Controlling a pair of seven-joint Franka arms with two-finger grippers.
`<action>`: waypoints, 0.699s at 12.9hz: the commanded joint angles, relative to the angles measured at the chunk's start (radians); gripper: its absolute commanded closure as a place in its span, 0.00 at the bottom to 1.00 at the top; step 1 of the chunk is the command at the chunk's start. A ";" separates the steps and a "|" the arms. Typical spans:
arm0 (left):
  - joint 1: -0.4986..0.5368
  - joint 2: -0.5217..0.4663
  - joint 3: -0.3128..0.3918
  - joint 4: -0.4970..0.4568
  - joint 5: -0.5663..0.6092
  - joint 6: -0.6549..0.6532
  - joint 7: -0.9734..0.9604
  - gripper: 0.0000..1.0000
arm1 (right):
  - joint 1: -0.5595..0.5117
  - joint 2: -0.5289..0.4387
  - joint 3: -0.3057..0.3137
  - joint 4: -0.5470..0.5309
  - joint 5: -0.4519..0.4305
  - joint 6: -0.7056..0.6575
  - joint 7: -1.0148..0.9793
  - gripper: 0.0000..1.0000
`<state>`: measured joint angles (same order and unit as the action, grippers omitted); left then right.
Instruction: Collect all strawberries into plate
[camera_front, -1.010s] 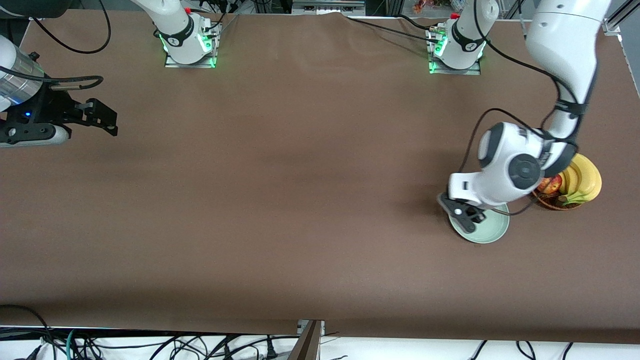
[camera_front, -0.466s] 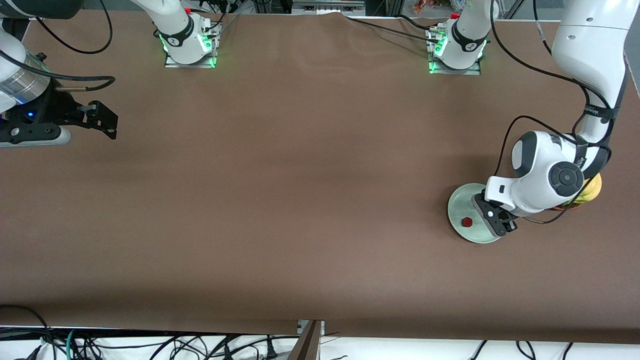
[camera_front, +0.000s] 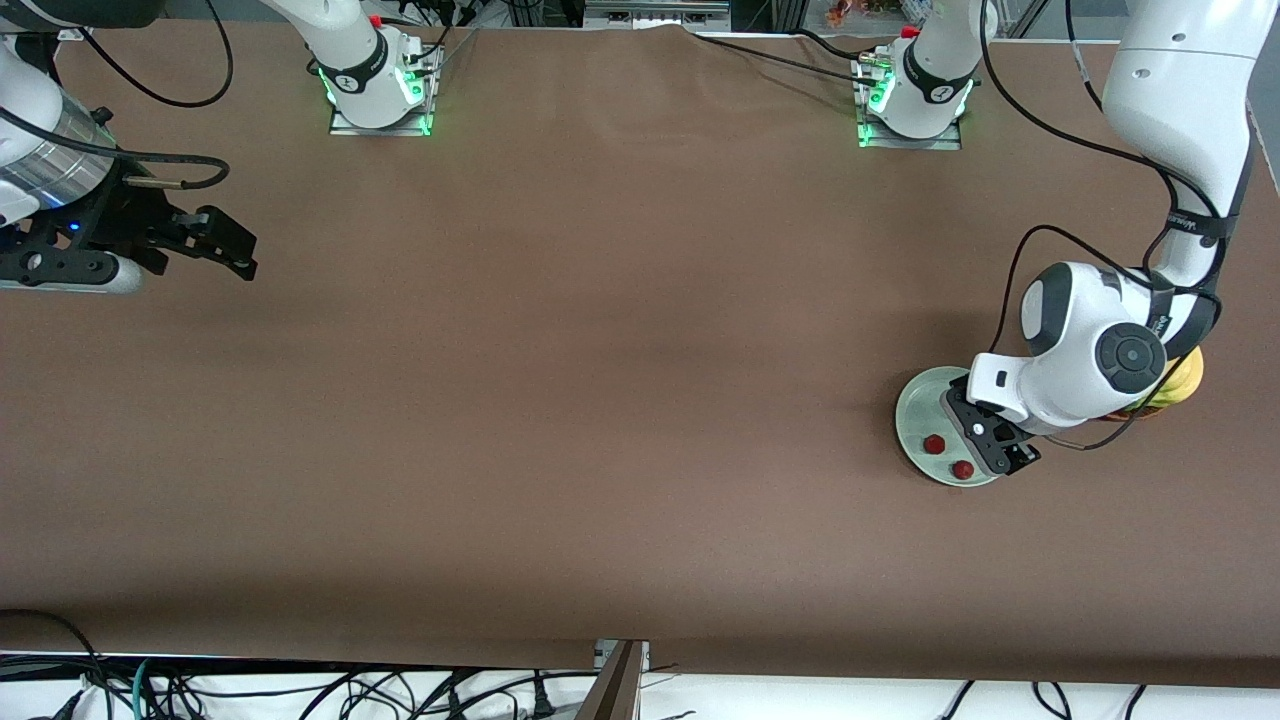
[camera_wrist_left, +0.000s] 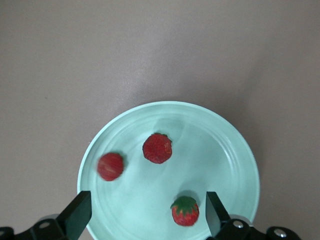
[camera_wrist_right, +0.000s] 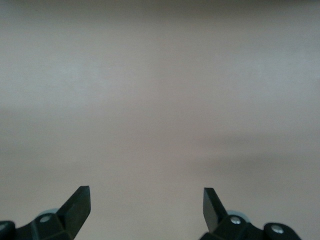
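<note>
While the left pincer (camera_wrist_left: 145, 220) hangs spread wide and empty over the plate (camera_front: 915, 405), three strawberries (camera_wrist_left: 157, 148) lie on it, apart from one another. That plate sits near the desk (camera_front: 600, 400) edge at the left arm's end, beside a fruit basket (camera_front: 1175, 385). Over the desk's right-arm end, the right pincer (camera_wrist_right: 145, 210) waits, wide and empty.

A robotics lab: two white robot arms bolted on green-lit bases (camera_front: 378, 95) to a brown cloth-covered counter (camera_front: 600, 350), with loose black cables (camera_front: 300, 690) tangled along its near edge.
</note>
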<state>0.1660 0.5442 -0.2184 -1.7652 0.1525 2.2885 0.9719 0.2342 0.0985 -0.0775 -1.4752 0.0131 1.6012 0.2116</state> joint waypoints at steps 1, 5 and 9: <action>0.007 -0.078 -0.030 0.050 0.001 -0.175 -0.053 0.00 | -0.003 -0.006 -0.005 0.001 0.031 -0.012 0.015 0.01; 0.006 -0.113 -0.091 0.267 -0.079 -0.545 -0.227 0.00 | -0.010 0.001 -0.033 -0.005 0.033 -0.014 0.014 0.01; 0.004 -0.151 -0.163 0.469 -0.068 -0.872 -0.563 0.00 | -0.006 0.006 -0.030 -0.002 0.039 -0.012 0.014 0.01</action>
<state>0.1657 0.4052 -0.3602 -1.3660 0.0889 1.5170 0.5433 0.2260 0.1067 -0.1102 -1.4794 0.0362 1.5977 0.2190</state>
